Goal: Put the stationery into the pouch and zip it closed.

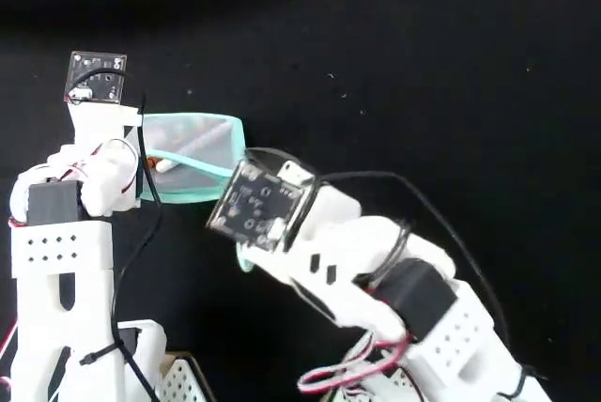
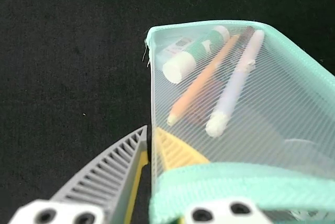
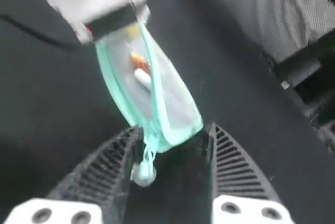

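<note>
The mint-green mesh pouch point(image 1: 192, 153) sits at the left-hand side of the black desk point(image 1: 423, 73), stretched between the two arms. The left claw point(image 2: 152, 130) is clamped on one end of it: in the left wrist view the grey ribbed finger presses against the outside of the mesh wall and the yellow-faced finger shows through the mesh from the other side, with the pouch's edge pinched between them.

Three pieces of stationery lie inside, seen through the mesh. There is a glue stick point(image 2: 191, 56) with a green body and a white cap, an orange pencil point(image 2: 201, 80) beside it, and a pale pen point(image 2: 235, 85) next to that (all three lie roughly along the pouch's length).

At the far end of the pouch, the right claw point(image 3: 172, 130) stands with its two grey fingers apart, and the pouch's corner reaches into the gap between them. The zip pull point(image 3: 142, 171) hangs from that corner, just beside one finger; whether it touches that finger cannot be told. Whether the pouch rests on the desk or is raised off it cannot be told either.
</note>
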{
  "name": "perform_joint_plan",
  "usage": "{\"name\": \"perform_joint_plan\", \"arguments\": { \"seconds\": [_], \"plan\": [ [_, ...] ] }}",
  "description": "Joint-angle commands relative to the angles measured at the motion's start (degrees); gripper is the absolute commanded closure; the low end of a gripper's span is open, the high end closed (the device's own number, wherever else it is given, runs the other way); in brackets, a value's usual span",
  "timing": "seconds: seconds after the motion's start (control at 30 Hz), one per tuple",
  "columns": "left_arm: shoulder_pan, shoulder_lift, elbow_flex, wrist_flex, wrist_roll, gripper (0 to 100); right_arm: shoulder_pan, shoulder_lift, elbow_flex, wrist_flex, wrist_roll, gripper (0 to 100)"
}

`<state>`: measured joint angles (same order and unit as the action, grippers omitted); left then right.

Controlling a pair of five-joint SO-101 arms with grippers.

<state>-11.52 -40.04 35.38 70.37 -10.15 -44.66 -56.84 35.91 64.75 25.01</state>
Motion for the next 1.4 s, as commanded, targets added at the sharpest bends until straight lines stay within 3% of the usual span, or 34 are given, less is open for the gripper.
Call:
{"name": "perform_joint_plan", "arguments": {
  "seconds": [0.0,0.43,0.5,0.6,1.0,1.37],
  "plan": [
    [0.04,0.7,0.4,-0.62,-0.35,97,1.32,-0.48,6.02,-0.62,-0.62,80.4],
    [-0.04,0.7,0.4,-0.62,-0.35,97,1.58,-0.48,20.97,-19.34,-0.62,80.8],
    [-0.04,0.7,0.4,-0.62,-0.35,97,1.58,-0.48,20.62,-19.25,-0.62,84.0],
    [-0.04,0.7,0.4,-0.62,-0.35,97,1.58,-0.48,20.53,-19.34,-0.53,99.2],
    [-0.04,0.7,0.4,-0.62,-0.35,97,1.76,-11.21,20.44,-14.42,-0.09,98.7],
    [-0.04,0.7,0.22,-0.62,-0.35,97,6.33,-18.42,21.23,-11.34,1.93,98.7]
  ]
}}
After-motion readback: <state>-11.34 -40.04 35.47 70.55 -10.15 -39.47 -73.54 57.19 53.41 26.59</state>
